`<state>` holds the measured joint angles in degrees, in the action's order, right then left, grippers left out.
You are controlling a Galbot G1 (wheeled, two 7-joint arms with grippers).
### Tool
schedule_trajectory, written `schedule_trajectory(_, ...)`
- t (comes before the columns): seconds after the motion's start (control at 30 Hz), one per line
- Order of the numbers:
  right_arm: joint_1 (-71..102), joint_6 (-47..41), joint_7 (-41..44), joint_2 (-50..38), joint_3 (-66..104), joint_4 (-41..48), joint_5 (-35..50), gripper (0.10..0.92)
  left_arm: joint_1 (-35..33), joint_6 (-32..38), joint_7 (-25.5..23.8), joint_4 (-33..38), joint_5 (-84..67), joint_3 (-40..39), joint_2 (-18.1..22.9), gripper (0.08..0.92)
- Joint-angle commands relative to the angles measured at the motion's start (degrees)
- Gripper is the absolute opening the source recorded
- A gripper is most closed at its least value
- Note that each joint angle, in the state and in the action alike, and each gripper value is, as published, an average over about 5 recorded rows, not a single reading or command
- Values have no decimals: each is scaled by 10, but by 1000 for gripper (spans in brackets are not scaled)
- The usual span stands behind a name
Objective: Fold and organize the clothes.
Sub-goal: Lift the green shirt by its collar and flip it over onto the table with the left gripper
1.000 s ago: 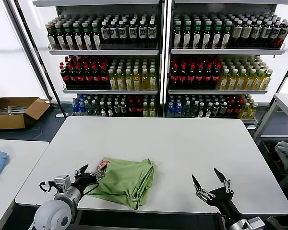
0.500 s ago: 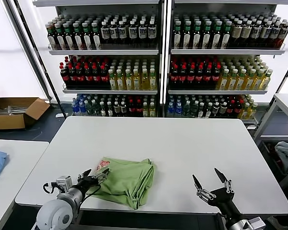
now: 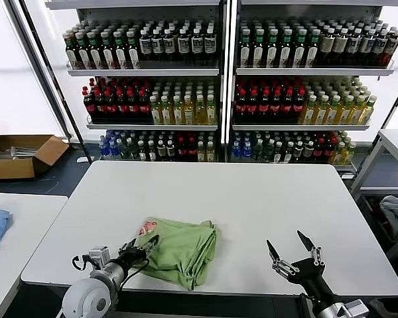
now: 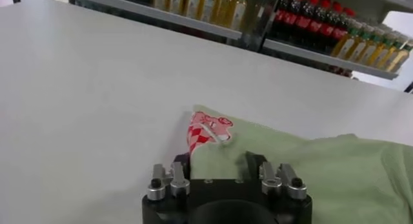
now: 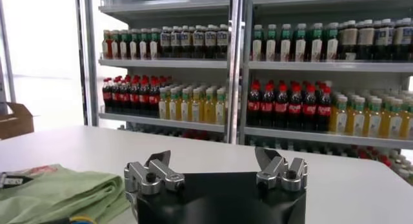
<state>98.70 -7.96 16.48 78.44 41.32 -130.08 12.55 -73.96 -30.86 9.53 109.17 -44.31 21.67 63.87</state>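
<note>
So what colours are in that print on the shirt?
Red and white, on the light green shirt; the print shows best in the left wrist view.

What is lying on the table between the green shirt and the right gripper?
Nothing: the head view shows only bare white table between the green shirt and the open right gripper.

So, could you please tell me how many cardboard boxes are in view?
1: an open cardboard box on the floor at far left, beside the shelves. Others may be hidden.

Table: white table, seen at the frame's centre.
Lying on it: folded green shirt, at lower centre-left.
</note>
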Motion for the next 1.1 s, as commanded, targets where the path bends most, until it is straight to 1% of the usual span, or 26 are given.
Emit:
schedule_trajectory(0.03,-3,-1,0,1,-5,-1,-2,823,-10,48,-3,-28,24,-9,17,519)
schedule_trajectory(0.3,-10,-2,0,1,-10,1,-3,823,-25,83,14,-23,47,18,38,285)
schedule_trajectory(0.4,-13,-4,-1,1,-7,1,-2,823,-31,86,30,1,28,60,43,199)
schedule_trajectory(0.5,-15,-6,-1,-1,-4,1,1,823,-41,79,50,33,-20,123,40,130)
schedule_trajectory(0.57,-17,-6,-1,-2,-3,3,2,823,-49,73,54,43,-42,174,31,114)
schedule_trajectory(0.63,-20,-6,-1,-3,-5,4,4,823,-51,68,54,39,-51,238,15,115)
schedule_trajectory(0.73,-24,-7,-1,-3,-9,6,5,823,-43,61,60,13,-52,327,-18,115)
schedule_trajectory(0.83,-26,-7,-1,-1,-15,6,5,823,-36,57,73,-9,-51,387,-57,115)
schedule_trajectory(0.97,-27,-6,0,0,-21,5,5,823,-27,58,95,-9,-47,422,-97,115)
schedule_trajectory(1.03,-27,-5,0,2,-21,4,5,823,-21,59,107,4,-36,417,-103,115)
schedule_trajectory(1.1,-25,-4,0,3,-20,2,5,823,-16,60,120,24,-22,398,-98,115)
